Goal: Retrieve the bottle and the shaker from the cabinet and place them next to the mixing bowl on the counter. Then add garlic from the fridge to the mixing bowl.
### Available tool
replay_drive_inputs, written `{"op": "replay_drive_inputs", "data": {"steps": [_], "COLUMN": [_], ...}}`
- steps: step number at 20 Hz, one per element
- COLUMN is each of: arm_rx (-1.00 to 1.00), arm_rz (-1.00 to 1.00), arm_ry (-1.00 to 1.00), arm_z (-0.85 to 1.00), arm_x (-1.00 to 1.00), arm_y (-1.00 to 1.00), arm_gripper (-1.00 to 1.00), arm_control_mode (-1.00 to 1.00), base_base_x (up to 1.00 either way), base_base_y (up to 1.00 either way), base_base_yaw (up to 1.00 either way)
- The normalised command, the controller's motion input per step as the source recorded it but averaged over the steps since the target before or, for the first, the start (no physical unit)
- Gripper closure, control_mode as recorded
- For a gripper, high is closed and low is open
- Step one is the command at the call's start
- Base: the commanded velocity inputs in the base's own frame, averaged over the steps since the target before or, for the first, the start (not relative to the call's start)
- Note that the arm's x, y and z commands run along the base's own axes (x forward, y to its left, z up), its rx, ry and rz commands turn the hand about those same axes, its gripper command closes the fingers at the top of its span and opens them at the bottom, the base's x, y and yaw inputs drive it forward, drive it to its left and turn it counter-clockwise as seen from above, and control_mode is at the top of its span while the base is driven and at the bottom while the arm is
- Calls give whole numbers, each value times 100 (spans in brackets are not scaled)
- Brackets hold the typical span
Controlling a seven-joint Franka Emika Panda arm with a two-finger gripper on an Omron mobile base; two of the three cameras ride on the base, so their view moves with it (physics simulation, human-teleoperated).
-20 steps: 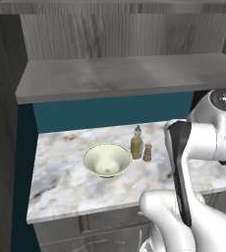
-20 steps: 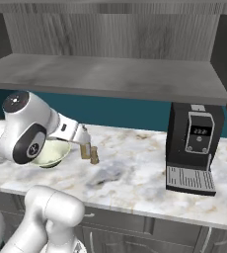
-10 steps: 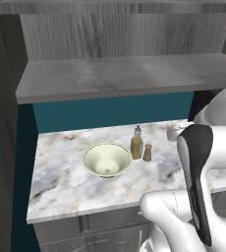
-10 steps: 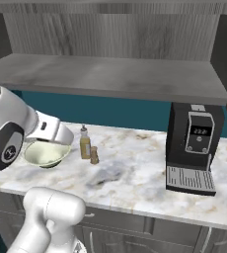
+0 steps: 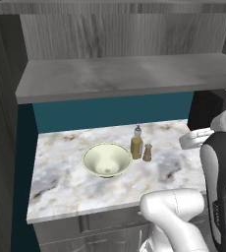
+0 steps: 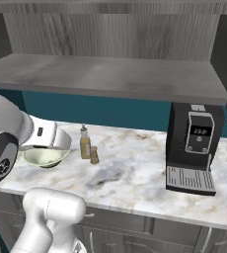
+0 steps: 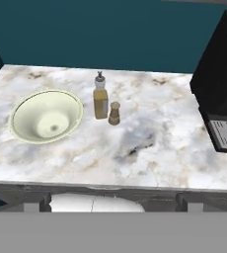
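Arm pulled back toward base since earlier; bottle [image 7: 100,101] & shaker [image 7: 114,113] upright beside mixing bowl [image 7: 24,129] on counter [image 7: 155,148]. Gripper jaws spread wide, nothing held.

Two cameras sat behind the arm, one on each side, and looked down at the mixing bowl [image 5: 107,159] [image 6: 45,156]. The hand camera looked from in front of the bowl [image 7: 46,116], closer. All three saw it.
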Motion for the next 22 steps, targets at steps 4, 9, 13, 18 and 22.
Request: {"op": "replay_drive_inputs", "data": {"steps": [4, 9, 13, 18, 22], "arm_rx": [0, 0, 0, 0, 1], "arm_rz": [-5, -3, -5, -7, 0], "arm_ry": [0, 0, 1, 0, 0], "arm_z": [28, 12, 6, 0, 0], "arm_x": [-13, 9, 26, 15, 5], "arm_y": [0, 11, 23, 18, -1], "arm_gripper": [-100, -100, -100, -100, -100], "arm_control_mode": [-100, -100, -100, -100, -100], "base_base_x": [0, 0, 0, 0, 0], "base_base_y": [0, 0, 0, 0, 0], "base_base_yaw": [0, 0, 0, 0, 0]}}
